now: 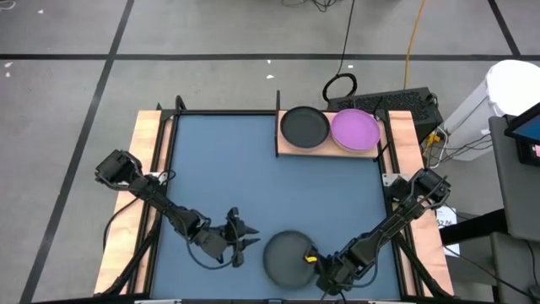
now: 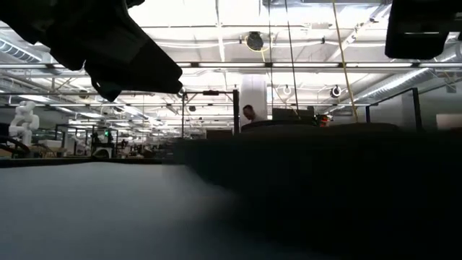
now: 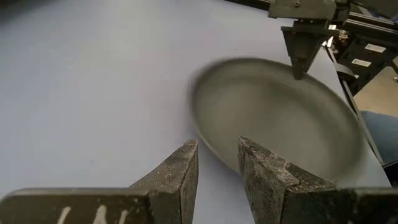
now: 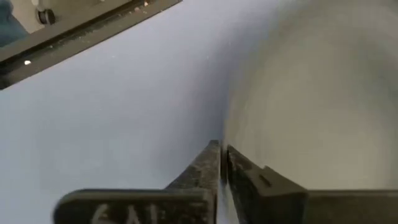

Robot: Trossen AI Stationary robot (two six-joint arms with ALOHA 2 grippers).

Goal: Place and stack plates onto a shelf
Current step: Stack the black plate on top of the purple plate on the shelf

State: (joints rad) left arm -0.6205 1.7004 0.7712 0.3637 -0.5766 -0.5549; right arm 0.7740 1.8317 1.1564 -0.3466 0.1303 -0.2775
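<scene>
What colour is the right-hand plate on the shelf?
Purple plate; the high view shows it best.

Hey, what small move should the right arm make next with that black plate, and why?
Probably lift it slightly: the right claw looks shut on the rim of the black plate, which sits on the blue mat, far from the shelf.

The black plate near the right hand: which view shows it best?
The left wrist view: the black plate shows almost whole, with the right hand at its far rim. The high view shows the plate small, partly under that hand. The right wrist view shows only a blurred part of it. The low view shows only a dark mass.
</scene>
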